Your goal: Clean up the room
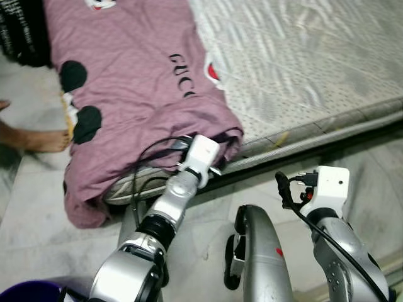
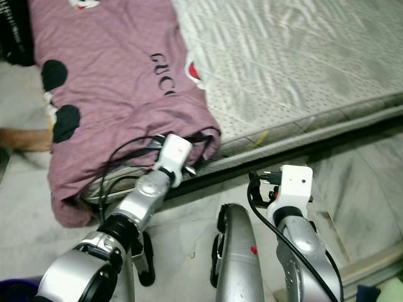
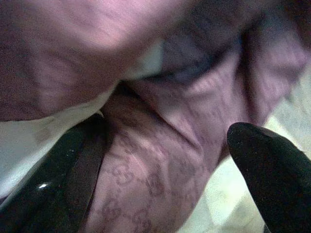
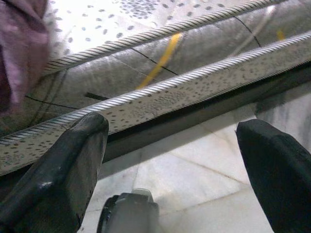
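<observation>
Left pincer [image 3: 160, 160] spread wide around the mauve blanket [image 1: 138, 94]; right pincer [image 4: 170, 145] open, empty.

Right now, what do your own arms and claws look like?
Both arms are silver metal with black joint rings. Each wrist carries a white boxy camera housing fed by a loose black cable. The left claw and right claw each have two long, glossy black fingers with rounded tips.
</observation>
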Controlling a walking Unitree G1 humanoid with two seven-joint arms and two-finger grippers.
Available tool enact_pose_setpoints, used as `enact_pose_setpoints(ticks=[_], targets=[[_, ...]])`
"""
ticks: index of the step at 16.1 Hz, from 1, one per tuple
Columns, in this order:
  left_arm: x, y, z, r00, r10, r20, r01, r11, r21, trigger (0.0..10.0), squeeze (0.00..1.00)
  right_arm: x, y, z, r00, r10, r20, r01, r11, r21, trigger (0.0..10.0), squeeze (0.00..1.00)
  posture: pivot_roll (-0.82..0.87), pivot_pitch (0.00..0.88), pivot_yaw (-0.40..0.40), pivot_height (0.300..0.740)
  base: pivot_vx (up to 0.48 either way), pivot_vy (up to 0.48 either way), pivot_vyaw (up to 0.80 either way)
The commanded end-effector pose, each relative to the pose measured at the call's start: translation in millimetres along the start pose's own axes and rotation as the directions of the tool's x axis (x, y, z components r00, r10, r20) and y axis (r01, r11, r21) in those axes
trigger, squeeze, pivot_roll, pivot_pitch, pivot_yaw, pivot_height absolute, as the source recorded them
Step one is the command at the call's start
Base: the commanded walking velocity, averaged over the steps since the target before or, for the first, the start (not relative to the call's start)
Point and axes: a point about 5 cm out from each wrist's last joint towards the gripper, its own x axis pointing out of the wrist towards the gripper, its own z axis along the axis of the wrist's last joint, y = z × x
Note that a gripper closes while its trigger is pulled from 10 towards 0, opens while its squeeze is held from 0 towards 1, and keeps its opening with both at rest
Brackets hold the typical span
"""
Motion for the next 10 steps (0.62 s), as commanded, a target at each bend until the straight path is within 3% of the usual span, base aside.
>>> enact_pose_setpoints(ticks=[1,2,3,5,10], targets=[[2.7,-12.0,4,1.0,-0.008,0.018,0.009,0.995,-0.102,10.0,0.0,-0.7,-2.4,-8,0.999,-0.02,-0.027,0.02,1.0,-0.003,10.0,0.0,-0.13,0.269,-0.031,0.576,0.0,0.0,0.0],[4.1,-6.4,10,0.999,0.007,0.044,-0.003,0.996,-0.094,10.0,0.0,1.0,-2.1,-8,1.0,-0.02,-0.022,0.02,1.0,-0.001,10.0,0.0,-0.13,0.264,-0.029,0.576,0.0,0.0,0.0],[7.4,0.7,21,0.996,0.037,0.077,-0.026,0.99,-0.141,10.0,0.0,3.9,-0.9,-8,1.0,-0.017,-0.015,0.017,1.0,-0.003,10.0,0.0,-0.13,0.255,-0.027,0.576,0.0,0.0,0.0],[9.8,4.8,31,0.992,0.055,0.111,-0.04,0.99,-0.133,10.0,0.0,6.8,0.0,-9,1.0,-0.016,-0.01,0.016,1.0,-0.006,10.0,0.0,-0.12,0.247,-0.024,0.576,0.0,0.0,0.0],[14.8,15.6,37,0.995,0.063,0.083,-0.052,0.99,-0.13,10.0,0.0,10.5,-1.2,-8,1.0,-0.028,0.001,0.028,1.0,-0.007,10.0,0.0,-0.13,0.238,-0.021,0.576,0.0,0.0,0.0]])
